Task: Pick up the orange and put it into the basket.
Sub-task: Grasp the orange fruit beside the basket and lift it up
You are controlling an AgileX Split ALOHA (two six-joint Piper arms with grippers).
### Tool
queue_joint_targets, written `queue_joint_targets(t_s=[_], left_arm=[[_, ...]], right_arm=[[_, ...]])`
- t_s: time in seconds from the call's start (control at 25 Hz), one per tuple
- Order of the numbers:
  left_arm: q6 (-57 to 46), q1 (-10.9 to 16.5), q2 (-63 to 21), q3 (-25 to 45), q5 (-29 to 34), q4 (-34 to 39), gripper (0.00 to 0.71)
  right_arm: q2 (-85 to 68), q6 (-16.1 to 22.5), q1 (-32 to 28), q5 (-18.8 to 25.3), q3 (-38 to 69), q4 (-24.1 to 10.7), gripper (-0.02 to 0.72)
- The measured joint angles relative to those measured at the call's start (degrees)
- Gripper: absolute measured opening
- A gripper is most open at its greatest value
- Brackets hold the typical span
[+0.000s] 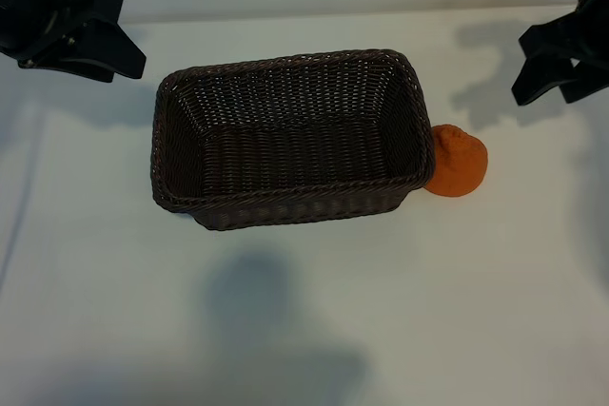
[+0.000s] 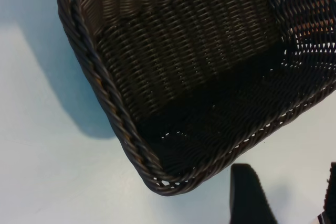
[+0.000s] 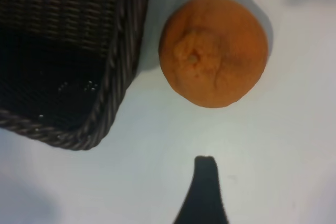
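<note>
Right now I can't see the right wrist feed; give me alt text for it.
The orange sits on the white table, just outside the basket corner, with a narrow gap between them. One dark fingertip of the right gripper shows short of the fruit, touching nothing.

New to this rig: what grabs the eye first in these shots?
The big dark wicker basket sits mid-table with nothing in it. The bright orange lies on the table right beside the basket's right end. The right gripper hangs open above and beyond the orange, not touching it; the left gripper sits at the far left corner.
</note>
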Motion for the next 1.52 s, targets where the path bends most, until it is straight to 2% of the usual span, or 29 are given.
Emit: queue_joint_targets(t_s=[0.16, 0.44, 0.68, 0.96, 1.08, 1.24, 1.52], left_arm=[[0.0, 0.0, 0.0, 0.0, 0.0, 0.0, 0.406], [0.0, 0.0, 0.0, 0.0, 0.0, 0.0, 0.406], [0.1, 0.0, 0.0, 0.0, 0.0, 0.0, 0.406], [1.5, 0.0, 0.0, 0.0, 0.0, 0.0, 0.406], [1.7, 0.0, 0.0, 0.0, 0.0, 0.0, 0.406], [1.7, 0.0, 0.0, 0.0, 0.0, 0.0, 0.406], [1.7, 0.0, 0.0, 0.0, 0.0, 0.0, 0.406]], right_arm=[[2.7, -2.6, 0.0, -0.7, 0.0, 2.6, 0.578], [4.3, -13.4, 0.0, -1.7, 0.0, 9.4, 0.578], [4.4, -19.2, 0.0, -3.3, 1.2, 12.0, 0.578], [4.6, -25.0, 0.0, -11.8, 9.7, 13.6, 0.579], [4.6, -28.1, 0.0, -13.5, 11.3, 16.0, 0.579], [4.6, -30.5, 0.0, -14.0, 11.4, 19.8, 0.579], [4.6, -30.8, 0.1, -14.9, 11.4, 20.4, 0.570]])
